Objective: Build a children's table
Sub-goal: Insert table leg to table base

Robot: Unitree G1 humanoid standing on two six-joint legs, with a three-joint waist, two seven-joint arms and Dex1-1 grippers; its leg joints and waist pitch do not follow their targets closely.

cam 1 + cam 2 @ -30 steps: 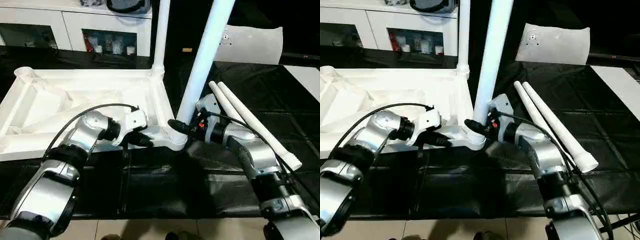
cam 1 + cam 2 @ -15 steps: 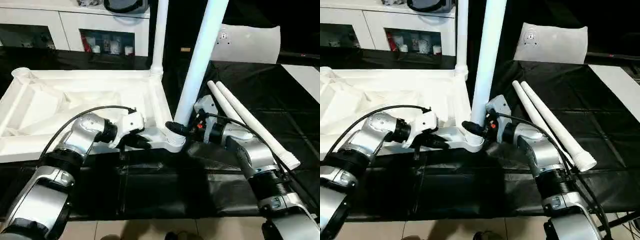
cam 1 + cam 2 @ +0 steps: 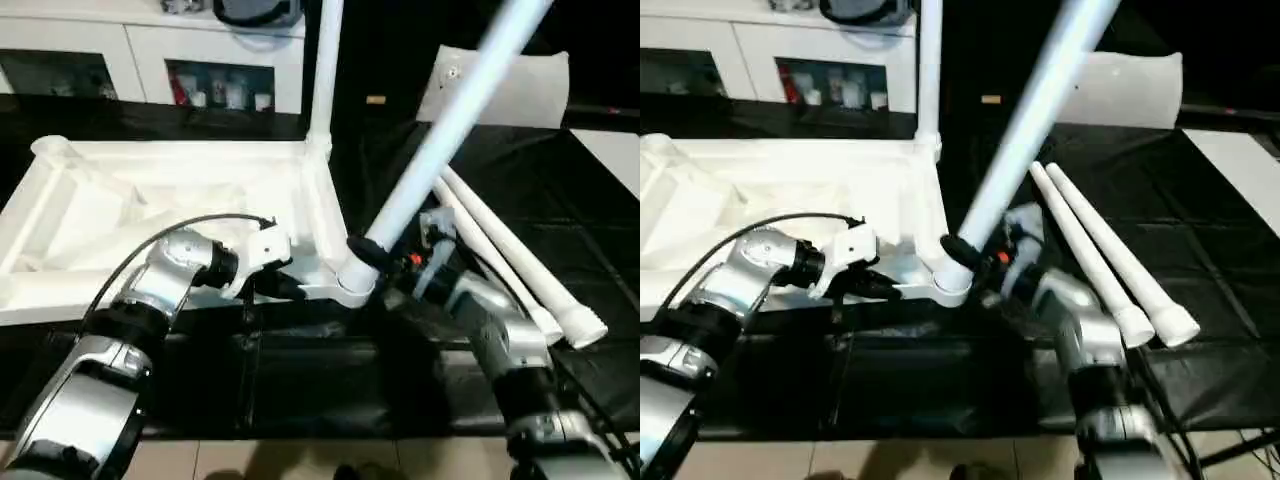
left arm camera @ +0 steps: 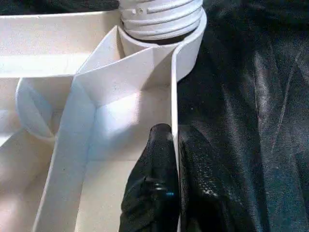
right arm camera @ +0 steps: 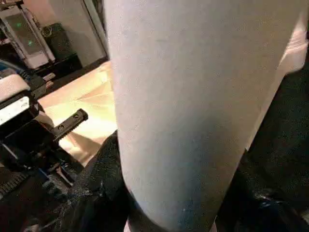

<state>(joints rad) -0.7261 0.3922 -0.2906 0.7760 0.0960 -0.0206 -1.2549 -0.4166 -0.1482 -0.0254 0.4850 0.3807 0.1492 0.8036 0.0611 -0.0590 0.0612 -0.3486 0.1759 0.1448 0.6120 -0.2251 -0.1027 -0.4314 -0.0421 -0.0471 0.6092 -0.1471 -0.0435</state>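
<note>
The white tabletop (image 3: 150, 200) lies upside down, ribbed underside up, on black cloth. My left gripper (image 4: 175, 145) is shut on its thin near rim wall, one black finger on each side, close to the near right corner socket (image 3: 345, 285). A long white leg (image 3: 440, 130) rises out of that socket and leans steeply to the right. My right gripper (image 3: 372, 252) is shut around the leg's base just above the socket. Another leg (image 3: 325, 60) stands upright in the far right corner. Two loose legs (image 3: 520, 270) lie side by side on the cloth to the right.
A white cabinet (image 3: 150, 50) with dark compartments stands behind the tabletop. A white pillow-like slab (image 3: 510, 85) leans at the back right. Black cloth (image 3: 300, 370) covers the work surface down to its near edge, and a pale surface (image 3: 615, 150) shows at the far right.
The leg in my right gripper has swung from nearly upright to a steep lean to the right, its base still at the corner socket. My left gripper stays clamped on the rim.
</note>
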